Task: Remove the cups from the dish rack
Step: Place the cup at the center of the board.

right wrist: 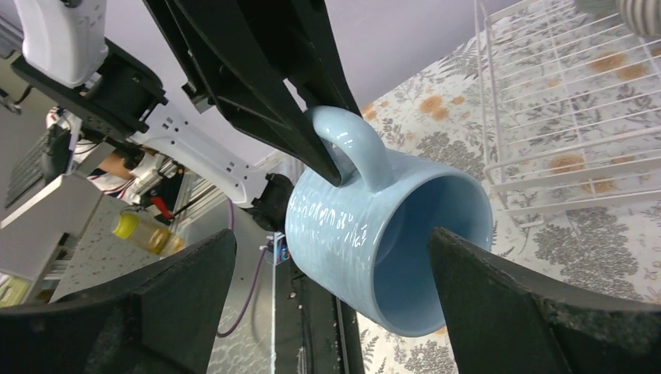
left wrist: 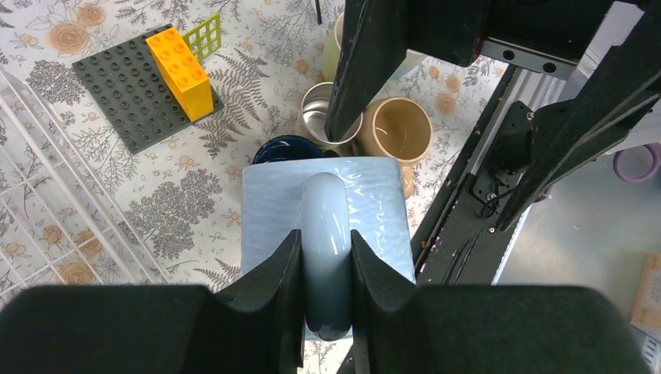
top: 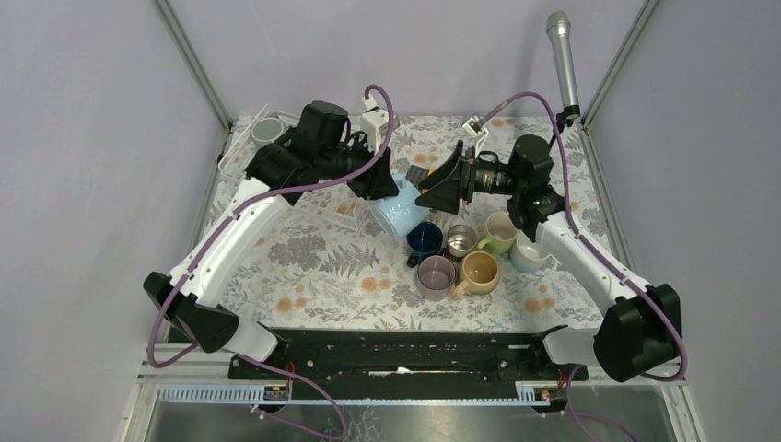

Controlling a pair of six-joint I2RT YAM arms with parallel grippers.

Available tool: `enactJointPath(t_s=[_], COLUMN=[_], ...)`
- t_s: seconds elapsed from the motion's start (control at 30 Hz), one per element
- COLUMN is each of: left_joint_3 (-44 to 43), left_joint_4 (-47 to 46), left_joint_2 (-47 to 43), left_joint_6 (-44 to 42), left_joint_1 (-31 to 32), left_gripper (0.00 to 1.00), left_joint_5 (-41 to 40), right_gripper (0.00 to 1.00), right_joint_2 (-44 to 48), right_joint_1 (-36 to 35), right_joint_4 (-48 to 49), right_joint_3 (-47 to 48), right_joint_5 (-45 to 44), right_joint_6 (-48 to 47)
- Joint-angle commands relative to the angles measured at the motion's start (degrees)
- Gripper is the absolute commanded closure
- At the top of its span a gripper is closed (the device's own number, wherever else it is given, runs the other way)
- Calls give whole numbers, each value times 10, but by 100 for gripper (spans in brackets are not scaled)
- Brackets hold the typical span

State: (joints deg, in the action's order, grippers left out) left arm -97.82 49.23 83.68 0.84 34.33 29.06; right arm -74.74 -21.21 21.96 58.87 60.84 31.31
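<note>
Pinching the handle (left wrist: pixel 323 226) of the light blue mug (left wrist: pixel 273 210) with the left gripper (left wrist: pixel 326 261): fingers (left wrist: pixel 284 269) closed on either side of the loop, pads touching it. Holding that mug off the table (top: pixel 304 276), on its side, body just past the left fingertips, handle turned back toward the wrist. Facing it with the right gripper (right wrist: pixel 331 238), spread wide, clamping nothing. From the right wrist: mug body between the two right fingers (right wrist: pixel 156 312), open mouth toward the camera, rim overlapping the right-hand finger; cannot tell whether touching there. From the left wrist: one right fingertip just beyond the mug's far edge, the other well off to the side. Beyond and below the left fingertips, on the table: navy mug (left wrist: pixel 284 148), steel mug (left wrist: pixel 316 109), tan mug (left wrist: pixel 401 132), pale green mug (left wrist: pixel 334 51), packed close, upright, mouths up. From the top view, also a mauve mug (top: pixel 436 274) just beside the tan one and a pale mug (top: pixel 527 253) partly under the right arm. Dish rack (left wrist: pixel 39 202) out to the left of the left fingers; in the right-wrist view, behind the held mug, up and right of the right fingers. Dark grey studded plate (left wrist: pixel 125 101) beyond the rack, yellow block (left wrist: pixel 183 70) standing on it, green block (left wrist: pixel 203 35) at its far edge.
</note>
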Motion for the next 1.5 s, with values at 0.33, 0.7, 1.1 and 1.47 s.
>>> enactJointPath(t_s=[0.33, 0.7, 1.1, 1.47], left_joint_3=[-14, -30, -37, -38], left_joint_4=[-98, -104, -134, -134], left_joint_2=[-37, -19, -7, 1], left_joint_6=[-4, -4, -1, -4], left_joint_1=[6, 13, 13, 15], left_gripper=[100, 100, 100, 100], left_joint_5=[57, 63, 72, 64], right_gripper=[6, 37, 46, 88], right_joint_2=[-27, -44, -104, -130], right_joint_1=[1, -9, -10, -10], right_joint_4=[186, 272, 590, 700], right_joint_3=[-45, -59, -78, -73], right_joint_5=[72, 98, 120, 114], right_joint_6=[123, 193, 443, 532])
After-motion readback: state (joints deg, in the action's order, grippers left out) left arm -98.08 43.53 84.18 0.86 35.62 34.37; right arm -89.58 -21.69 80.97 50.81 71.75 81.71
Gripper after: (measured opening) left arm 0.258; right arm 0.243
